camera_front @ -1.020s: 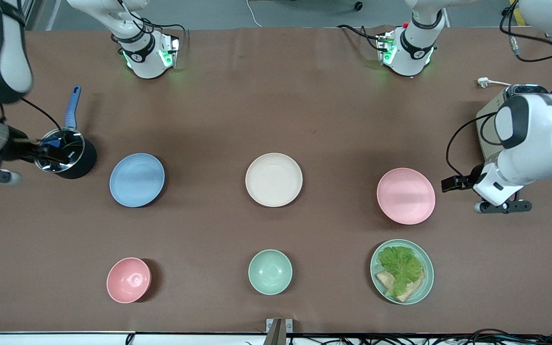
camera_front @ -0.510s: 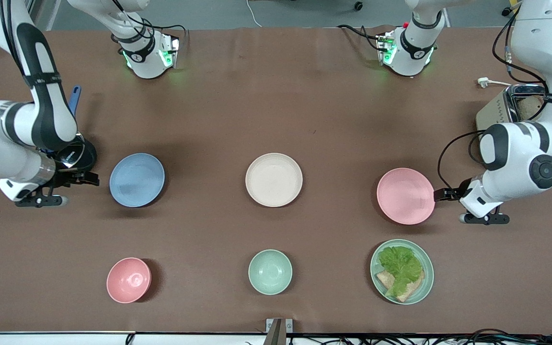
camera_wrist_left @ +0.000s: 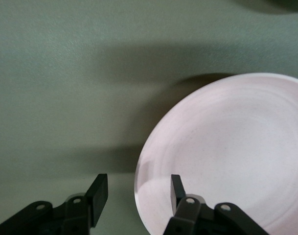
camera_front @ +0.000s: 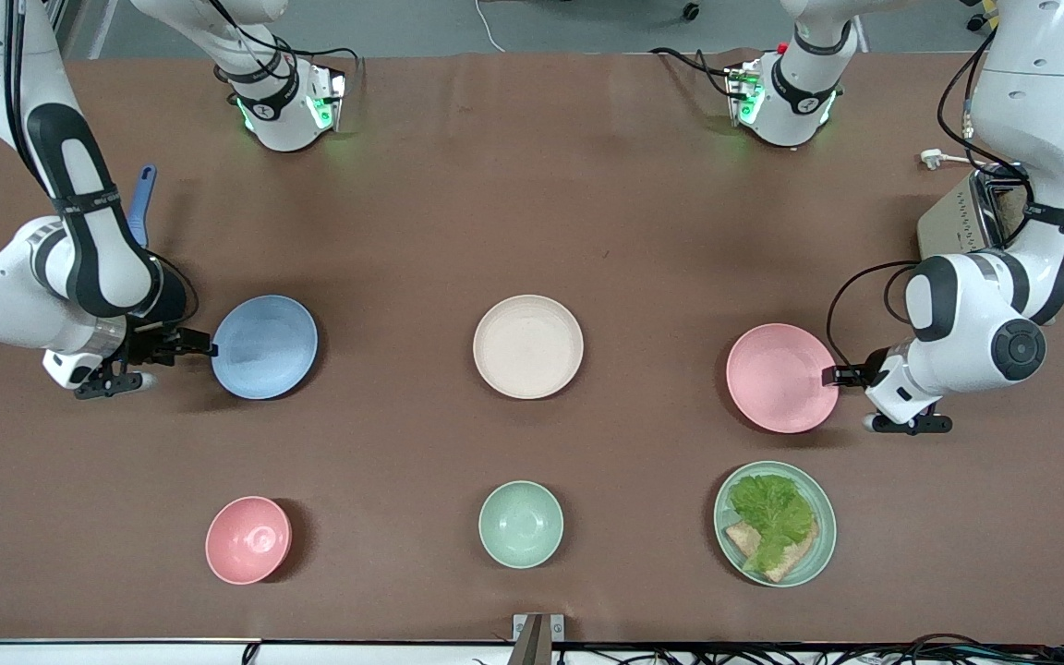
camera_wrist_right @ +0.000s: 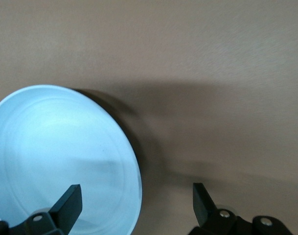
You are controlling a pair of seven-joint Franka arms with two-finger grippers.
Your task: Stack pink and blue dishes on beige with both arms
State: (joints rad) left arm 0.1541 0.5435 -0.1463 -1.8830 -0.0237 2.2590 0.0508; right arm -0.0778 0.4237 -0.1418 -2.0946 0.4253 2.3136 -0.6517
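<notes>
The pale blue plate lies toward the right arm's end of the table, the beige plate in the middle, and the pale pink plate toward the left arm's end. My right gripper is low at the blue plate's outer rim. In the right wrist view it is open, with the rim of the blue plate between its fingers. My left gripper is at the pink plate's outer rim. It is open astride the edge of the pink plate.
Nearer the front camera stand a pink bowl, a mint-green bowl and a mint-green plate holding lettuce and bread. A toaster stands by the left arm. A blue pot handle shows past the right arm.
Both arms have swung in and down toward the plates. The right gripper went from the pot to the blue plate's rim, and the left gripper closed in on the pink plate's rim.
</notes>
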